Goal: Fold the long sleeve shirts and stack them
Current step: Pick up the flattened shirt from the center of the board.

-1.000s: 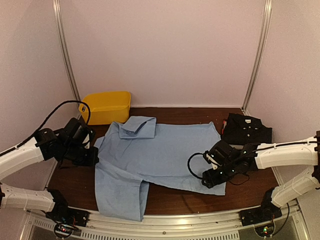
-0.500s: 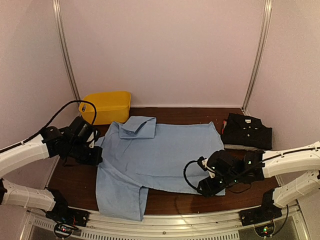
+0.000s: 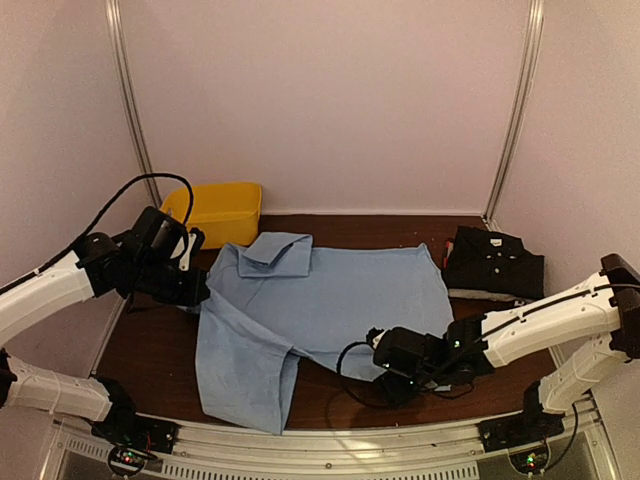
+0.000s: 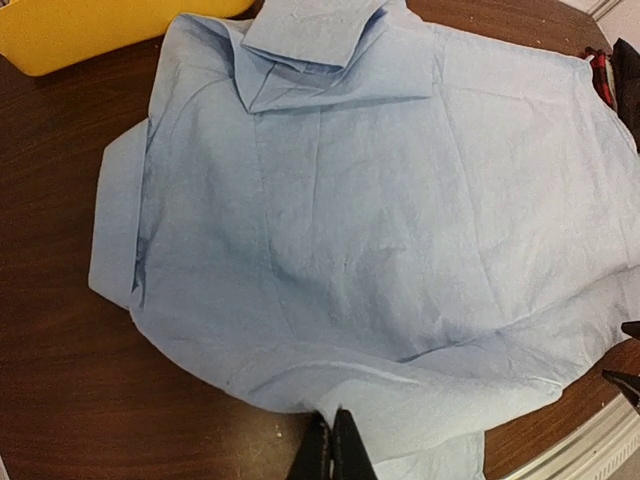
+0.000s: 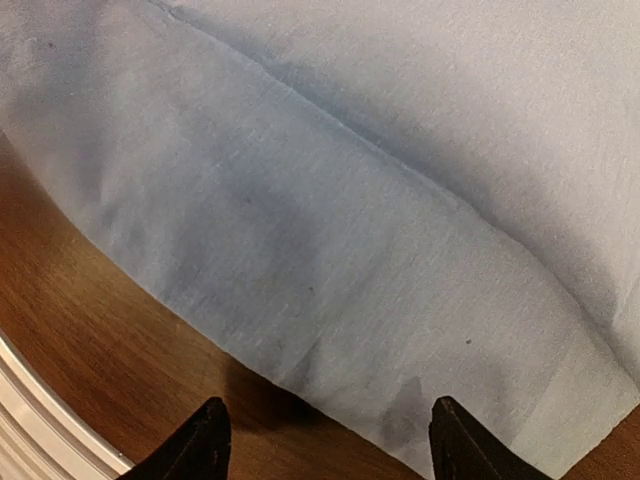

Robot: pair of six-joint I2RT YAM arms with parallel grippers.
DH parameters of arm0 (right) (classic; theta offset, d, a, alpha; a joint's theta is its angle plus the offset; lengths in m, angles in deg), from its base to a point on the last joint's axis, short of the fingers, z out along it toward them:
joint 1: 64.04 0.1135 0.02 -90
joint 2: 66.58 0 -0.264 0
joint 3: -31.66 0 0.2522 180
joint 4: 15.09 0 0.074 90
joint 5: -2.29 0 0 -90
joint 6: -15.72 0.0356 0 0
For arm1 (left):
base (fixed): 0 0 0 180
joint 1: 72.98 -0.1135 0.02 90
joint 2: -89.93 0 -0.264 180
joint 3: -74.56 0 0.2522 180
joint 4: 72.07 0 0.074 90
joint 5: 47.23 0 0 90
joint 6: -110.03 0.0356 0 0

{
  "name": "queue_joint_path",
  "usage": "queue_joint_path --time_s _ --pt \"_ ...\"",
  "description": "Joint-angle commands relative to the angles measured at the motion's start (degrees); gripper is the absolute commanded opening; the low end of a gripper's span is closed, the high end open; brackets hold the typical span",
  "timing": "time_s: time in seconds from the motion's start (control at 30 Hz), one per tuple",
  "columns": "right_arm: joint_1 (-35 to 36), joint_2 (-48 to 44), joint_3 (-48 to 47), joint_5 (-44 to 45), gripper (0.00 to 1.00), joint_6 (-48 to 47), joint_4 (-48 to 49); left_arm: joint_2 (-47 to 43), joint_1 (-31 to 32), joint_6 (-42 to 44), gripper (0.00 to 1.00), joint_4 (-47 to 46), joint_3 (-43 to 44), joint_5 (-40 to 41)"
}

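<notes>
The light blue shirt (image 3: 330,295) lies spread on the table, collar (image 3: 278,250) toward the left, one sleeve hanging down at the front left. My left gripper (image 3: 196,292) is shut on the shirt's left edge; in the left wrist view its jaws (image 4: 335,445) pinch a fold of blue cloth (image 4: 380,230). My right gripper (image 3: 386,378) is open and low at the shirt's front edge; in the right wrist view (image 5: 325,450) its fingers straddle the blue hem (image 5: 330,300) without gripping. The black shirt (image 3: 495,262) lies folded at the back right, over a pale layer (image 3: 478,294).
A yellow plastic bin (image 3: 212,212) stands at the back left, close behind my left arm; it also shows in the left wrist view (image 4: 90,30). The metal rail (image 3: 330,450) runs along the table's near edge. Bare brown table (image 3: 330,400) shows in front of the shirt.
My right gripper has slid left and nearer along the shirt's front edge. My left gripper has moved back and right with the shirt's left edge, shifting the sleeve.
</notes>
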Motion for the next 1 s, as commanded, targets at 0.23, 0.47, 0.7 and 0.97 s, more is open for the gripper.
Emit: queue_joint_path --time_s 0.23,0.47,0.7,0.97 --pt "2.6 9.2 -6.2 11.3 0.68 0.9 -7.1 -0.9 -0.6 2.1 0.0 0.0 1.7 -1.0" --pt "2.7 12.8 -8.3 14.5 0.66 2.4 -10.1 -1.1 -0.6 2.4 0.0 0.5 2.1 -1.3" --pt "2.7 13.1 -8.3 17.2 0.61 5.4 -13.9 -1.4 -1.4 3.1 0.0 1.0 1.5 -0.9" --pt "2.6 12.0 -7.4 18.8 0.49 7.5 -15.8 -1.4 -1.9 3.5 0.0 1.2 1.1 -1.2"
